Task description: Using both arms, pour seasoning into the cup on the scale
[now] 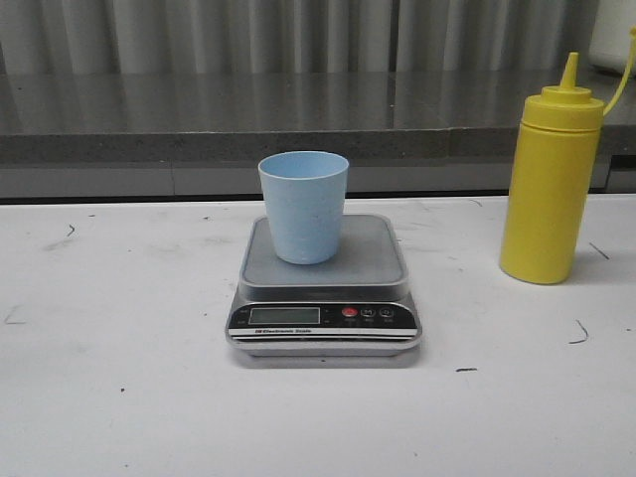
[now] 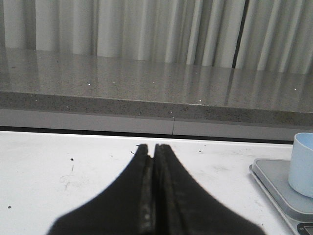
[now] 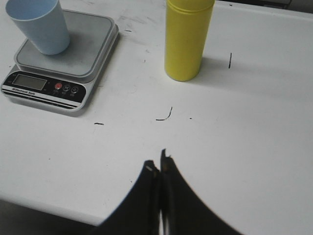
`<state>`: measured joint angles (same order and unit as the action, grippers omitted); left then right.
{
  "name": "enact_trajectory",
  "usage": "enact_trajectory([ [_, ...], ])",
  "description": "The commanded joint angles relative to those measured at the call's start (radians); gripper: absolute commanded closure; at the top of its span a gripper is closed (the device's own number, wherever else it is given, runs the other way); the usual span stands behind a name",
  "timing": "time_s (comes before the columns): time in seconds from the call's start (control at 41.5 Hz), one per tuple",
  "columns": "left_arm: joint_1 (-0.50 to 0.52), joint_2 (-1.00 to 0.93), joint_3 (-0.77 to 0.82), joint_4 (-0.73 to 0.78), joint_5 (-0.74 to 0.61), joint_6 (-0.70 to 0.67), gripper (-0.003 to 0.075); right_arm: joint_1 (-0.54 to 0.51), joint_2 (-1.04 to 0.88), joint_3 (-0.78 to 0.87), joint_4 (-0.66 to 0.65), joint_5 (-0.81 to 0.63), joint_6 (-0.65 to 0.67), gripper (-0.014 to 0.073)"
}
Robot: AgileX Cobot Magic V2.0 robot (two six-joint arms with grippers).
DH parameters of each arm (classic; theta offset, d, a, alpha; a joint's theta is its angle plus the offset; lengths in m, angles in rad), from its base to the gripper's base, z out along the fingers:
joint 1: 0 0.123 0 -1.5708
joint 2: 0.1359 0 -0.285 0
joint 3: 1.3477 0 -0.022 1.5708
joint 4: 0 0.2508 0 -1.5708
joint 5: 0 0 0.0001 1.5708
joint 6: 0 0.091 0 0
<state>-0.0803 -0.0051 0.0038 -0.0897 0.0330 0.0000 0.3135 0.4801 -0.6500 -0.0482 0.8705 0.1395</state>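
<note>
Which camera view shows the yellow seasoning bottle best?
The front view: the seasoning bottle stands there whole, from base to ribbed cap and pointed nozzle, on the table to the right of the scale. The right wrist view shows only its body, cut off near the top. The left wrist view does not show it.

**Both grippers closed and holding nothing**

Neither arm shows up in the front view, so it's wrist cams only. The left gripper has its two black fingers pressed together, tips meeting, nothing between them. Same deal on the right gripper: fingers together, empty, hanging above the worktop with one tip slightly ahead of the other.
</note>
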Motion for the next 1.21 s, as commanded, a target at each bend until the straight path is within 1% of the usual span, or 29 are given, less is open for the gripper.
enact_trajectory([
  [0.0, -0.006, -0.015, 0.025, -0.001, -0.079, -0.005, 0.0740, 0.001, 0.007, -0.034, -0.011, -0.058, -0.011, 0.0662],
  [0.507, -0.006, -0.015, 0.025, -0.001, -0.079, -0.005, 0.0740, 0.001, -0.003, -0.032, -0.011, -0.059, -0.011, 0.0662],
  [0.579, -0.006, -0.015, 0.025, -0.001, -0.079, -0.005, 0.0740, -0.031, -0.031, -0.020, -0.020, -0.060, -0.011, 0.0662],
  [0.651, -0.006, -0.015, 0.025, -0.001, -0.079, -0.005, 0.0740, -0.074, -0.075, 0.021, -0.020, -0.128, -0.025, 0.0657],
  [0.82, -0.006, -0.015, 0.025, -0.001, -0.079, -0.005, 0.0740, -0.161, -0.206, 0.190, 0.014, -0.346, -0.152, 0.0657],
  [0.892, -0.006, -0.015, 0.025, -0.001, -0.079, -0.005, 0.0740, -0.206, -0.260, 0.268, 0.017, -0.430, -0.155, 0.0657],
  [1.013, -0.006, -0.015, 0.025, -0.001, -0.079, -0.005, 0.0740, -0.262, -0.352, 0.390, 0.017, -0.530, -0.155, 0.0658],
  [1.182, -0.006, -0.015, 0.025, -0.001, -0.079, -0.005, 0.0740, -0.296, -0.448, 0.529, 0.016, -0.630, -0.155, 0.0662],
])
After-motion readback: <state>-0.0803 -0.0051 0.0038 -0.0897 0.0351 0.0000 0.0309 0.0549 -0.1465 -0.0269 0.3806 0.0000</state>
